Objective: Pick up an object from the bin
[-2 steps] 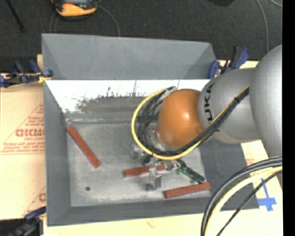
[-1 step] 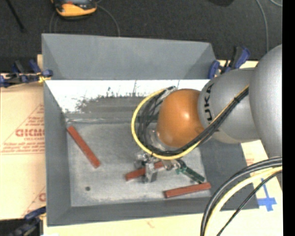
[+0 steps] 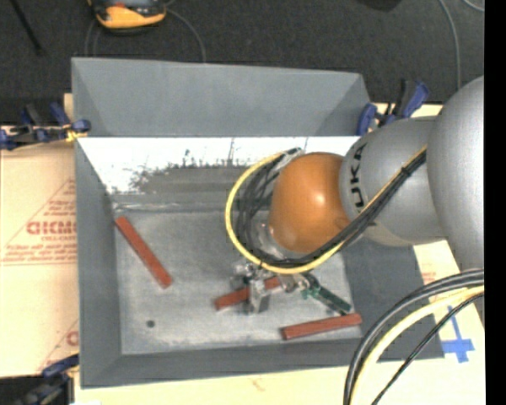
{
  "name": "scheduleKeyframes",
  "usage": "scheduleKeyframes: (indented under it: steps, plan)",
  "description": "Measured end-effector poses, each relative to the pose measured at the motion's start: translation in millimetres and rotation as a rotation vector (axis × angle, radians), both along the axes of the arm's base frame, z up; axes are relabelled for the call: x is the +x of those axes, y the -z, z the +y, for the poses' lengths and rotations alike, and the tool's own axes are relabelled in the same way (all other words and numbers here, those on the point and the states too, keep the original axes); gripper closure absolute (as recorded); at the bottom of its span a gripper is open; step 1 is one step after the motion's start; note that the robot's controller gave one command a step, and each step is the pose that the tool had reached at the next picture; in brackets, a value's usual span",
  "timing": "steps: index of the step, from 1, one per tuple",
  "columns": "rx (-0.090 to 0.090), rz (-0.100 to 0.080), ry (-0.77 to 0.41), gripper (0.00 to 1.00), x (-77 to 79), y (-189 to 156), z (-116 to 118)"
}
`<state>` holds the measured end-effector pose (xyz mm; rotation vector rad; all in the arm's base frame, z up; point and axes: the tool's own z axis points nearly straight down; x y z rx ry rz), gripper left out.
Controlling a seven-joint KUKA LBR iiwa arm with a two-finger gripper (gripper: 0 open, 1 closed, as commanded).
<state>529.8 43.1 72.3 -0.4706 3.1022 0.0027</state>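
A: Red-brown flat stick [image 3: 230,301], where is it?
B: Low in the middle of the grey metal bin [image 3: 101,251], touching the hand [image 3: 255,294]. A like stick [image 3: 320,328] lies nearby.
A: Hand open or closed?
B: Cannot tell.

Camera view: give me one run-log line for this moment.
tool low in bin, right of centre | over red-brown stick | second stick at left | third stick lower right | grip unconfirmed

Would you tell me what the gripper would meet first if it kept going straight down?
Probably the short red stick lying directly beneath the gripper, near the middle of the bin; it may already be touching.
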Motion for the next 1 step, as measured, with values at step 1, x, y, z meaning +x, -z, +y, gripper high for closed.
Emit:
scheduleKeyframes:
  steps: [1]
  plan:
    - [-0.003, 0.003, -0.109, 1.0, -4.5, -196.1, 9.5]
